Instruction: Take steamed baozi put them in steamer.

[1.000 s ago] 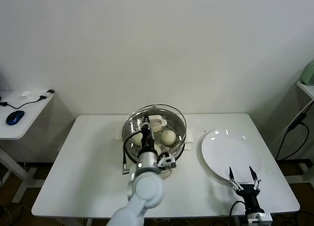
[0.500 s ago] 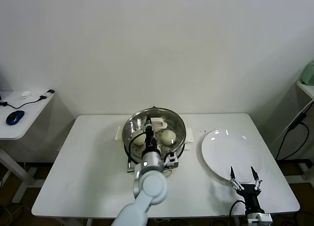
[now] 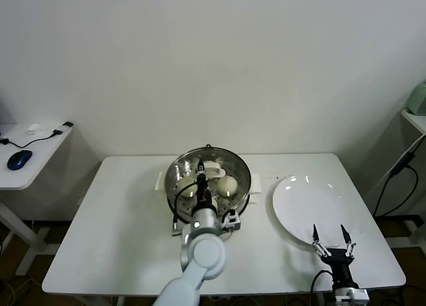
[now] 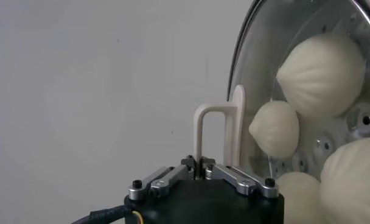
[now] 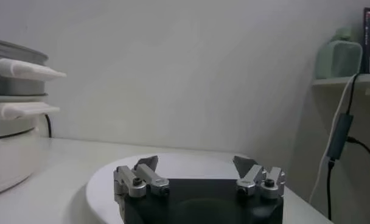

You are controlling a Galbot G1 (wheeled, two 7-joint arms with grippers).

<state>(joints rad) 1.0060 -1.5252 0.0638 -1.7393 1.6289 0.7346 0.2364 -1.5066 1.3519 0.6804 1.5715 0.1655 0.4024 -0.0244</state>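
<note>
I count one table (image 3: 120, 233); one steamer (image 3: 208, 178) at its middle; one plate (image 3: 313, 209) right of it; four baozi (image 4: 322, 73) inside. Left gripper (image 4: 203, 163) above steamer, jaws clamped on lid handle (image 4: 218, 134). Right gripper (image 3: 330, 235) at plate's near edge, jaws apart.

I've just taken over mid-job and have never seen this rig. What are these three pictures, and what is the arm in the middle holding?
This is a two-armed robot. The wide picture comes from its head camera and looks down on a white table. The other two come from cameras on its wrists. The left gripper has its fingers shut on the cream handle of a glass lid, which it holds over the steamer. Through the glass you can see baozi inside. The right gripper waits with its fingers open at the near edge of a white plate with nothing on it.
</note>
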